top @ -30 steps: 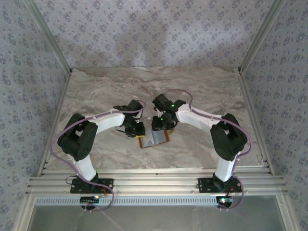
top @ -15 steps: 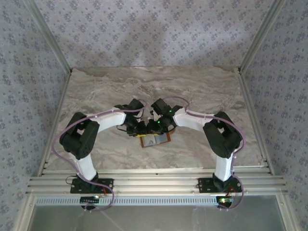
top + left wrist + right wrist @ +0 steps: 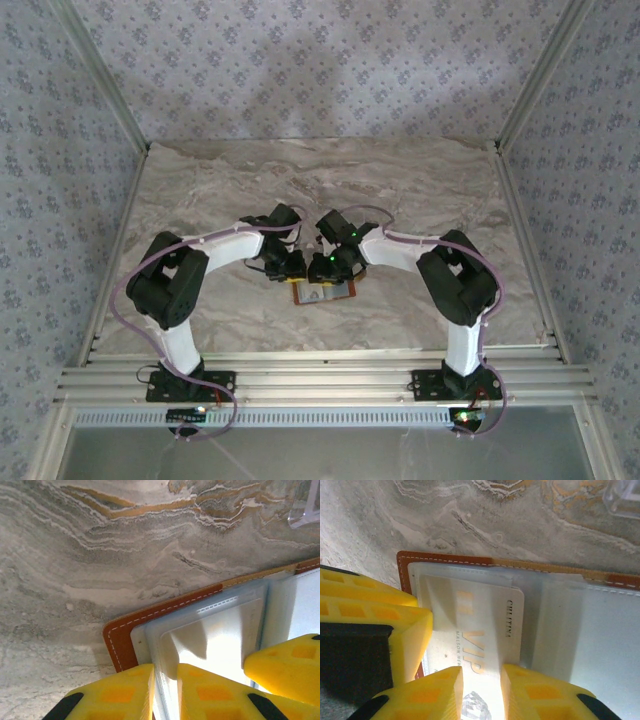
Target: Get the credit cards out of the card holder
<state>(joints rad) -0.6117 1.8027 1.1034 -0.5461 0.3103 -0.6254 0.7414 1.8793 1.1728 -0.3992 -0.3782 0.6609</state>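
The orange-brown card holder (image 3: pixel 337 293) lies open on the marble, its clear sleeves facing up. In the left wrist view my left gripper (image 3: pixel 165 692) is nearly closed on the raised edge of a clear sleeve, beside the leather corner (image 3: pixel 120 635). My right gripper (image 3: pixel 481 692) stands open over the pale silvery-white credit card (image 3: pixel 485 625), printed "VIP". The card sticks partly out of its sleeve and runs under both fingertips. The wallet's leather edge (image 3: pixel 402 560) lies beyond it. The two grippers (image 3: pixel 290 266) (image 3: pixel 325 270) crowd together over the wallet. The darker grey card is hidden.
A corner of the clear transparent tray (image 3: pixel 305 510) (image 3: pixel 622 500) lies just beyond the wallet. The left gripper's yellow finger (image 3: pixel 370 610) sits close beside the right one. Marble tabletop (image 3: pixel 200 190) stretches around, bounded by patterned walls.
The right gripper has moved left and nearer, down onto the open wallet, beside the left gripper. The left gripper has shifted slightly right. The wallet has shifted slightly right and turned a little.
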